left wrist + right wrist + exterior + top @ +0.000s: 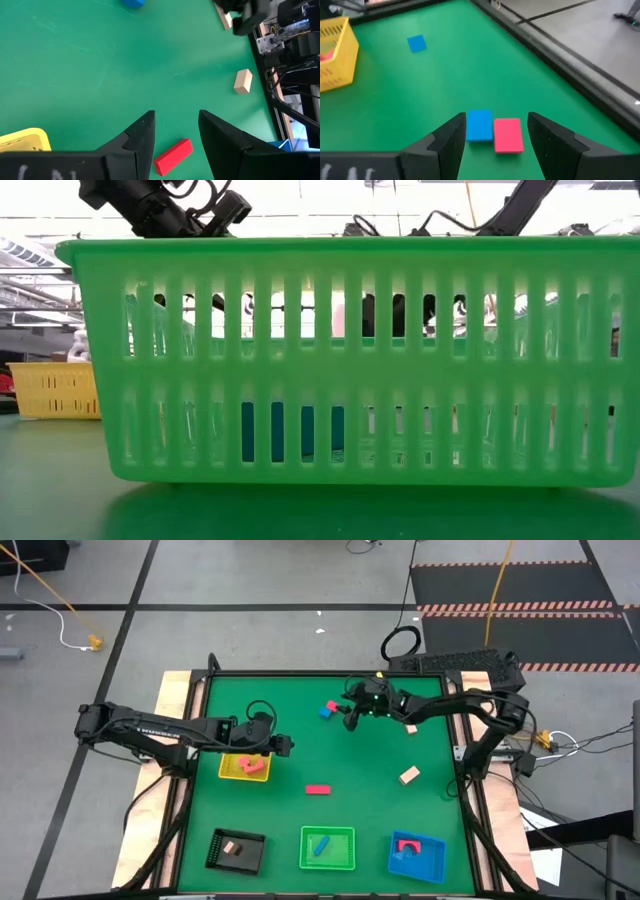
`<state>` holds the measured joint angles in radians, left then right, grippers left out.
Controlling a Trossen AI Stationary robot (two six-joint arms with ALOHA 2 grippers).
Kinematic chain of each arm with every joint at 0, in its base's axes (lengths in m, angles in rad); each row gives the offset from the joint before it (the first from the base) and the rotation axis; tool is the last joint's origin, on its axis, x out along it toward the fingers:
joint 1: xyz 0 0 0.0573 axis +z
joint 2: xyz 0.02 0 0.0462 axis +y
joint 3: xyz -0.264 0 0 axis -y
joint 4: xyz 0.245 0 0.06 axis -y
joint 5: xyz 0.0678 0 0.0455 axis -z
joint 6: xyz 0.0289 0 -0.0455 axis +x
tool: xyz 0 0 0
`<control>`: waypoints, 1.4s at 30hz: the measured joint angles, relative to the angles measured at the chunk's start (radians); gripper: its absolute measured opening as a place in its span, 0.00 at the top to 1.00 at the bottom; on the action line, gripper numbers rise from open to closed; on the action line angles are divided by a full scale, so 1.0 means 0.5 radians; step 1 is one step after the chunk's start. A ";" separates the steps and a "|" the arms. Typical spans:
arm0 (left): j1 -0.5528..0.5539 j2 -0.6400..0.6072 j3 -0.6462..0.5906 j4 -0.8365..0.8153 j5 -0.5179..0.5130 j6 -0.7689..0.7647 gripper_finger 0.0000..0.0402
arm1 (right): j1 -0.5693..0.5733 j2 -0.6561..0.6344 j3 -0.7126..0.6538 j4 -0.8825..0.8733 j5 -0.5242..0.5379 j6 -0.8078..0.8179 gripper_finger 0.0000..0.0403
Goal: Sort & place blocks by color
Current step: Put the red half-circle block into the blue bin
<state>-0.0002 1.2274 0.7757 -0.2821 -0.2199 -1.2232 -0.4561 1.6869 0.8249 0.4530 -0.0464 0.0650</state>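
Partly sorted, by the look of it. Four trays along the green desk (300, 755), each already holding something: pink or red pieces in the yellow tray (226, 772), a pale block in the black tray (217, 852), a blue block in the green tray (344, 836), a red or pink piece in the blue tray (432, 862).

Still loose on the desk: a red bar (318, 790) near the middle, a pale block (409, 775) toward the right side, another pale block (411, 728) beside the right arm, and a blue and pink pair (480, 125) lying side by side at the far edge, plus another blue block.

Left claw (175, 135) open, empty, hovering beside the yellow tray and above the red bar. Right claw (495, 135) open, empty, poised just over the blue and pink pair.

Roughly half done, judging by at least six blocks left outside the trays.
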 joint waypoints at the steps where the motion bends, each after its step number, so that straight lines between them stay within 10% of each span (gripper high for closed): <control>1: 0.000 0.000 0.000 -0.001 0.000 0.000 0.62 | 0.000 0.037 0.000 0.024 -0.013 0.000 0.49; 28: 0.000 0.000 0.000 -0.011 -0.034 0.095 0.62 | 0.012 0.348 -0.001 0.483 0.274 0.273 0.47; 42: 0.053 0.000 0.001 -0.011 -0.035 0.187 0.62 | 0.011 0.394 -0.001 0.387 0.186 -0.419 0.37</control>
<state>0.0264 1.2274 0.7761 -0.2878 -0.2375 -1.1297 -0.4503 1.8840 0.8246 0.6465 0.0464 -0.1444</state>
